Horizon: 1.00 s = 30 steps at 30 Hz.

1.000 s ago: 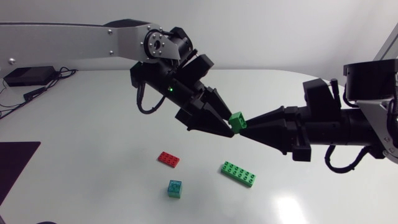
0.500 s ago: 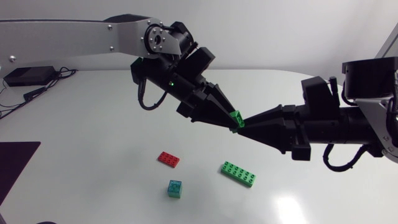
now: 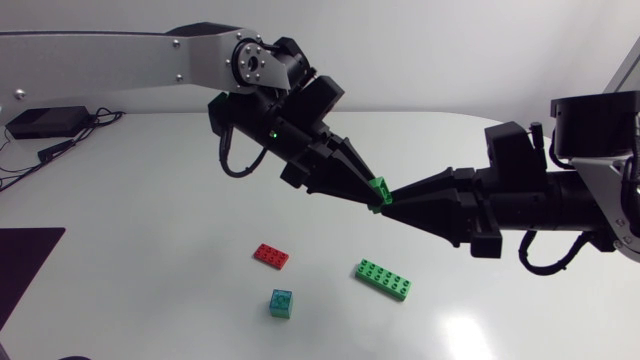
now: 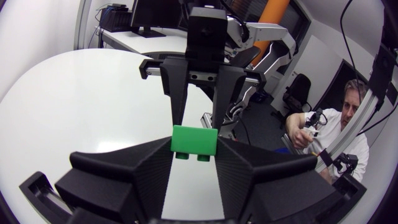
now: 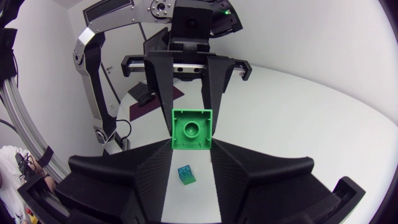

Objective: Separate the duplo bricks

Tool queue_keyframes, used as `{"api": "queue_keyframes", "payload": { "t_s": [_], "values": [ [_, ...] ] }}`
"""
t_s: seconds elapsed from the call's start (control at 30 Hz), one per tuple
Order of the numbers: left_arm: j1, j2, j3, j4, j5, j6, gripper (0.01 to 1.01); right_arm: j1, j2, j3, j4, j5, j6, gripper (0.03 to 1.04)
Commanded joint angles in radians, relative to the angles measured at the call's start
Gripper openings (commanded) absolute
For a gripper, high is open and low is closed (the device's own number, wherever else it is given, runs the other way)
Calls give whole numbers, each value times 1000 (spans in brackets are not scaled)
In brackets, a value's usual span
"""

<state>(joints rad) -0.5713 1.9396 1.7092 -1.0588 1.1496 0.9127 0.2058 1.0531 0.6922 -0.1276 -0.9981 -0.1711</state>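
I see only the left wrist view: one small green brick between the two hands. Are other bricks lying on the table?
Observer: Yes, three, in the head view: a red brick, a teal brick and a long green brick.
Operator: Which face of the small green brick looks toward the right hand?
Observer: Its hollow underside, as the right wrist view shows.

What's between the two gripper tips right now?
A small green brick, held off the table with the left gripper and right gripper both shut on it; both wrist views show it too.
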Motion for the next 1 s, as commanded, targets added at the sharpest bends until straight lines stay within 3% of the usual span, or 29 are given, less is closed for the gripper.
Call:
{"api": "queue_keyframes", "payload": {
  "t_s": [0.0, 0.23, 0.3, 0.4, 0.47, 0.7, 0.8, 0.97],
  "values": [
    [-4, 21, 23, -29, 35, 8, 316, 1, 15, -6, 17, -4, 15, 243],
    [-7, 10, 20, -40, 36, 23, 302, -11, 15, -11, 17, -33, 16, 282],
    [-6, 7, 26, -41, 36, 26, 302, -16, 8, -13, 16, -33, 16, 452],
    [5, -7, 33, -43, 32, 28, 302, -29, -5, -14, 5, -36, 15, 861],
    [10, -14, 49, -44, -4, 28, 302, -43, -16, -16, 0, -36, 15, 974],
    [41, -14, 133, -132, -100, 72, 302, -65, -62, -8, -76, -34, -34, 984],
    [34, 1, 141, -139, -271, 118, 302, -75, -93, 6, -152, 26, -99, 984],
    [-13, 45, 99, -95, -706, 213, 302, -77, -136, 23, -290, 125, -220, 984]
  ]
}}
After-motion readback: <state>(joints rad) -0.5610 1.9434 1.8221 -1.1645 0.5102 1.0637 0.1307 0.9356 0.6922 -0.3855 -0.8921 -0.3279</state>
